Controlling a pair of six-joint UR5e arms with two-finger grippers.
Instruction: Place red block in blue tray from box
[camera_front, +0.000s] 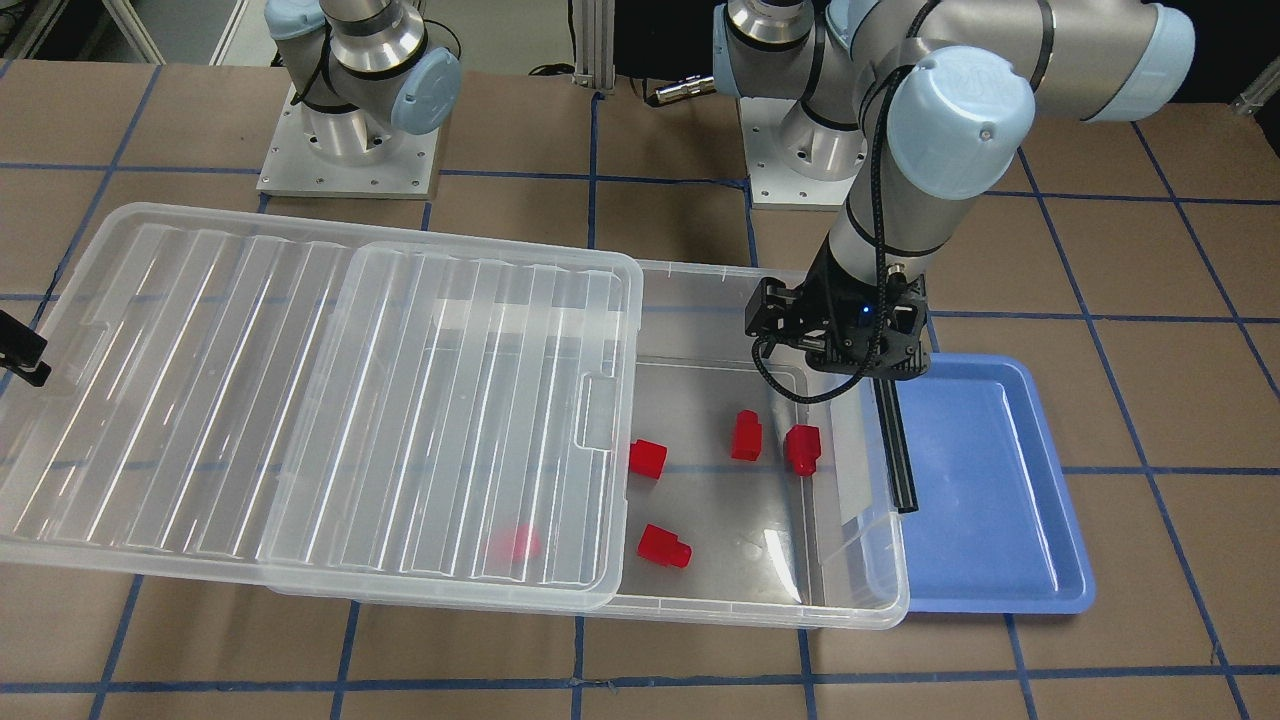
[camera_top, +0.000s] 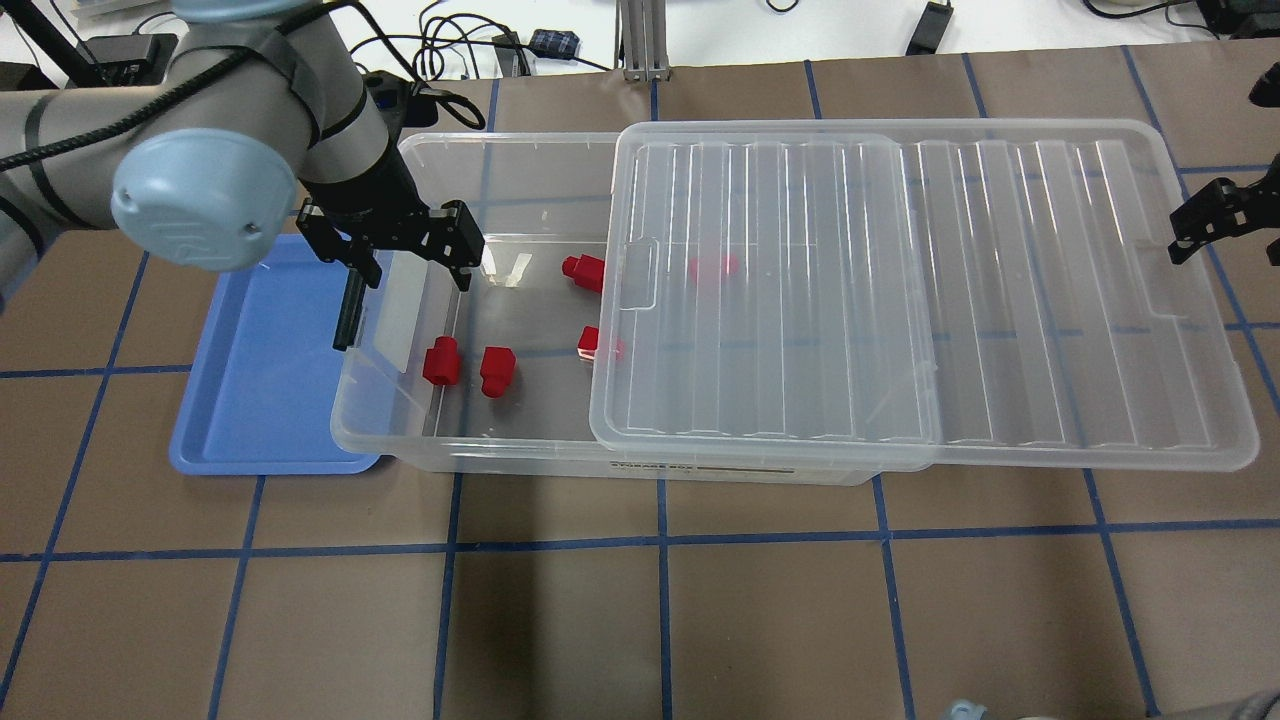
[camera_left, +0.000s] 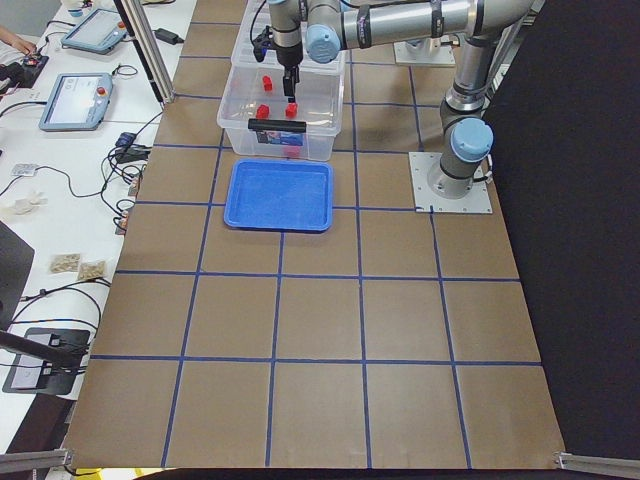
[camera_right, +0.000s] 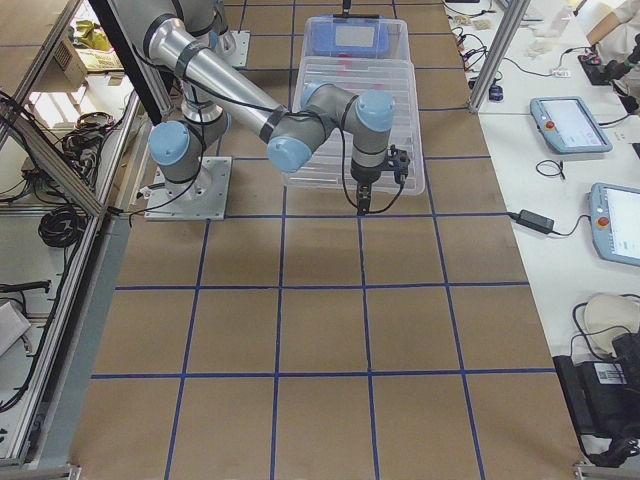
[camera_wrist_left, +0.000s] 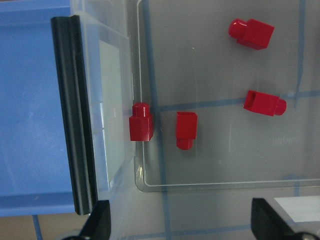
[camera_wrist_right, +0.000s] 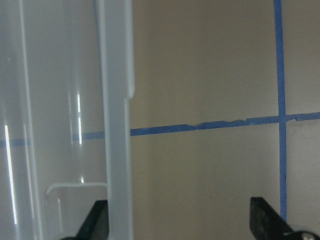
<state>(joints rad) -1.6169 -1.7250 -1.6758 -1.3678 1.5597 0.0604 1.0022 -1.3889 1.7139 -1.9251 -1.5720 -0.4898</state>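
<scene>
The clear box has its ribbed lid slid aside, so the end by the blue tray is uncovered. Several red blocks lie on its floor: two near the tray end, two by the lid's edge, and one under the lid. My left gripper hangs open and empty above the uncovered end; its wrist view shows blocks below it. My right gripper is open and empty beside the lid's far end.
The box's black latch bar lies along the rim between the box and the tray. The lid overhangs the box toward the right arm's side. Both arm bases stand behind the box.
</scene>
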